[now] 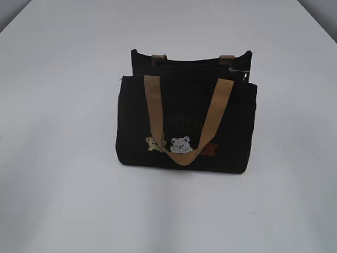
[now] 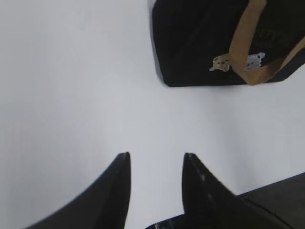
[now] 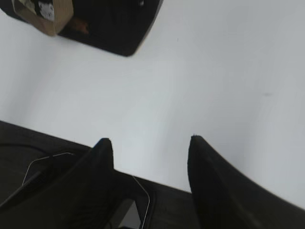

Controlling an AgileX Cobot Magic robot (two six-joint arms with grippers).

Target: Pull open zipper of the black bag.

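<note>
The black bag stands upright in the middle of the white table, tan handles draped over its front with small bears below. Its zipper runs as a dark line along the top, with a silver pull at the right end. Neither arm shows in the exterior view. In the left wrist view my left gripper is open over bare table, the black bag far off at the upper right. My right gripper is open too, empty, with the black bag at the upper left.
The white table spreads around the bag on all sides. A dark table edge or base lies under the right gripper, and a dark edge shows at the lower right of the left wrist view.
</note>
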